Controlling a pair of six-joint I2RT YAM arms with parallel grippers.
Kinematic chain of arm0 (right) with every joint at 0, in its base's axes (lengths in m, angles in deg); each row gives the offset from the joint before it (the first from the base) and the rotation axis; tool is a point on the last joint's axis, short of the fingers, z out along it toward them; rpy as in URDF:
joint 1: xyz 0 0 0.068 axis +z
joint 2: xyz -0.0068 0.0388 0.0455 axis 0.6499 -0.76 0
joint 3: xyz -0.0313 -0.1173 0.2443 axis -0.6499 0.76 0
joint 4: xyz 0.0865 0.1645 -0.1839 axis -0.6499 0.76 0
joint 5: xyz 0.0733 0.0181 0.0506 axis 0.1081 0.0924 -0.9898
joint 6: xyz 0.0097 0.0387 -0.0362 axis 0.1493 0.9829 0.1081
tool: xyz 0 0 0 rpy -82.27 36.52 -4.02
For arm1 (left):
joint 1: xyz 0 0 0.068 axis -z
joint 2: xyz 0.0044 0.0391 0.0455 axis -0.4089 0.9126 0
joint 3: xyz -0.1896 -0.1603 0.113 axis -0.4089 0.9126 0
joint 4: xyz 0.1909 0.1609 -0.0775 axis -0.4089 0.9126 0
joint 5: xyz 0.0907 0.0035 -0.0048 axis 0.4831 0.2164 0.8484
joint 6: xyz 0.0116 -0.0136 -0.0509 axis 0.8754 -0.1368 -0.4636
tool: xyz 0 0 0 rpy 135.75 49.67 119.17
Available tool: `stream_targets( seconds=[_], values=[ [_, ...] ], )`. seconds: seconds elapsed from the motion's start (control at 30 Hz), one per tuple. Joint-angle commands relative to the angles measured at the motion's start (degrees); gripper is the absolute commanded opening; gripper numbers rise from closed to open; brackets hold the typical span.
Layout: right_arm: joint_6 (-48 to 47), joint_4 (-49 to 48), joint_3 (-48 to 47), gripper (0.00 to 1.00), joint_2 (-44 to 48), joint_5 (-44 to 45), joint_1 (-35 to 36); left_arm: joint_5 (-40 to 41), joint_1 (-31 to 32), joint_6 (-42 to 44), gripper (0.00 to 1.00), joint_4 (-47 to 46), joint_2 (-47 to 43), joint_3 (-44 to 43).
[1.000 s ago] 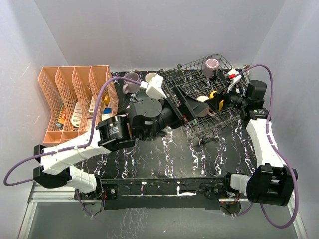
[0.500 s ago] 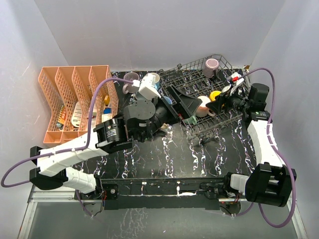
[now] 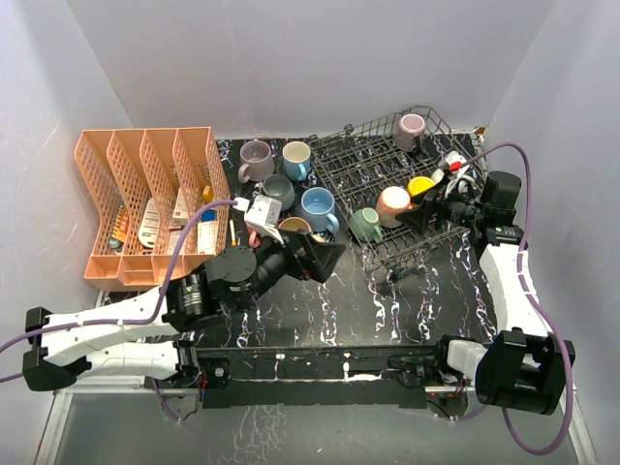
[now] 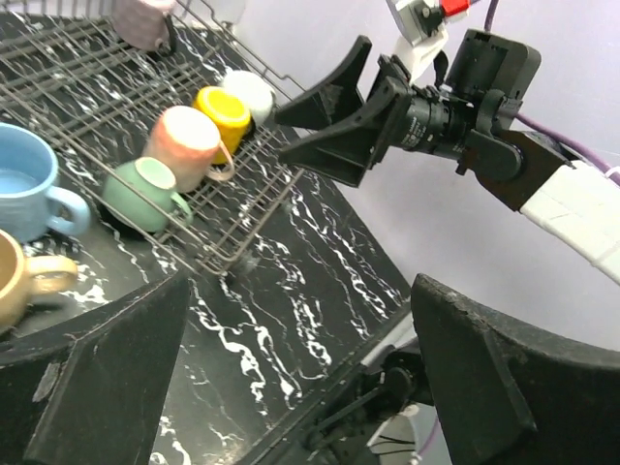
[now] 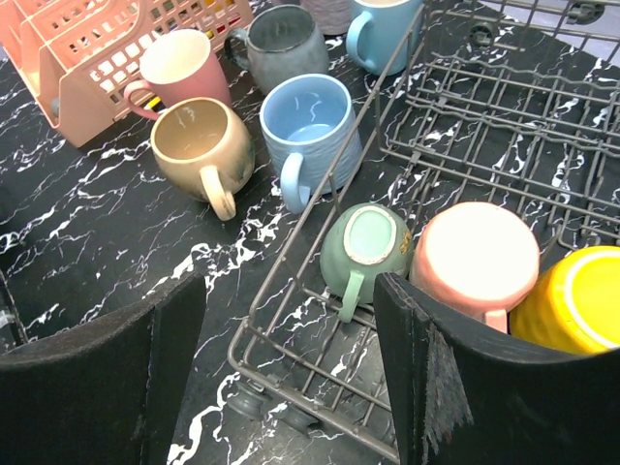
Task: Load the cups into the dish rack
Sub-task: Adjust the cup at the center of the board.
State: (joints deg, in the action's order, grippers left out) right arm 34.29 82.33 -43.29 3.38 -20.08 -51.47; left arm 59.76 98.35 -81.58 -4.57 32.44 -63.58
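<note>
My left gripper point(image 3: 323, 256) point(image 4: 300, 387) hangs open and empty over the table, near the dish rack's point(image 3: 368, 155) point(image 4: 58, 77) point(image 5: 484, 126) near left corner. My right gripper point(image 3: 433, 199) point(image 5: 291, 378) is open and empty above the rack's near side. In the rack lie a green cup point(image 3: 365, 225) point(image 5: 368, 247) point(image 4: 145, 194), a pink cup point(image 3: 394, 204) point(image 5: 475, 257), a yellow cup point(image 3: 419, 186) point(image 5: 572, 300) and a mauve cup point(image 3: 411, 130). On the table beside the rack stand a blue cup point(image 3: 318, 205) point(image 5: 308, 126), a tan cup point(image 5: 199, 145), a grey cup point(image 3: 278, 189) and several others.
The orange divided organiser point(image 3: 145, 199) point(image 5: 116, 39) stands at the far left, holding small items. A second mauve cup point(image 3: 255, 160) and a light blue cup with a white inside point(image 3: 296, 158) sit at the back. The left arm's purple cable point(image 3: 184, 247) loops over the organiser's near side.
My left arm has drawn back from over the rack toward the near left, uncovering the cups on the table and the green cup in the rack. The right gripper has barely shifted.
</note>
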Motion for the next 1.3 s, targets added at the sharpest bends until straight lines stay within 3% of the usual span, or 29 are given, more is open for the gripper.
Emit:
stream_targets(
  seconds=[0.0, 0.1, 0.2, 0.27, 0.37, 0.77, 0.93, 1.03, 1.27],
  values=[
    [-1.9, -1.5, 1.0, 0.72, 1.0, -3.2, -0.2, 4.3, -0.6, 6.4, 0.92, 4.2, -2.3, -0.3],
    [-2.9, -1.9, 2.1, 0.72, 0.7, -3.8, -0.2, 4.0, -3.5, 5.0, 0.88, 11.5, -0.8, -1.6],
    [-4.0, -1.8, 3.2, 0.72, 0.4, -3.7, -0.2, -5.7, -11.8, 1.7, 0.79, 15.1, 0.0, -1.1],
    [-4.8, -2.0, 4.2, 0.72, 0.3, -4.0, -0.2, -12.8, -17.9, -0.1, 0.67, 14.1, 0.0, 1.0],
    [-5.8, -2.0, 5.2, 0.72, 0.2, -4.7, -0.2, -18.8, -23.8, -2.0, 0.39, 12.6, 1.0, 2.5],
    [-9.2, -0.1, 6.7, 0.72, -0.1, -7.1, -0.3, -21.5, -31.1, -11.7, 0.4, 13.1, 13.5, -0.9],
    [-9.6, 0.5, 6.6, 0.72, -0.1, -7.1, -0.3, -14.1, -31.1, -18.4, 0.4, 22.2, 22.0, -7.8],
    [-9.9, 0.8, 6.3, 0.72, 0.0, -6.8, -0.3, -9.2, -31.2, -21.7, 0.32, 30.1, 28.5, -13.6],
    [-10.5, 1.6, 5.9, 0.72, 0.3, -6.5, -0.3, -2.7, -31.1, -26.3, 0.24, 42.1, 41.3, -27.5]
  ],
)
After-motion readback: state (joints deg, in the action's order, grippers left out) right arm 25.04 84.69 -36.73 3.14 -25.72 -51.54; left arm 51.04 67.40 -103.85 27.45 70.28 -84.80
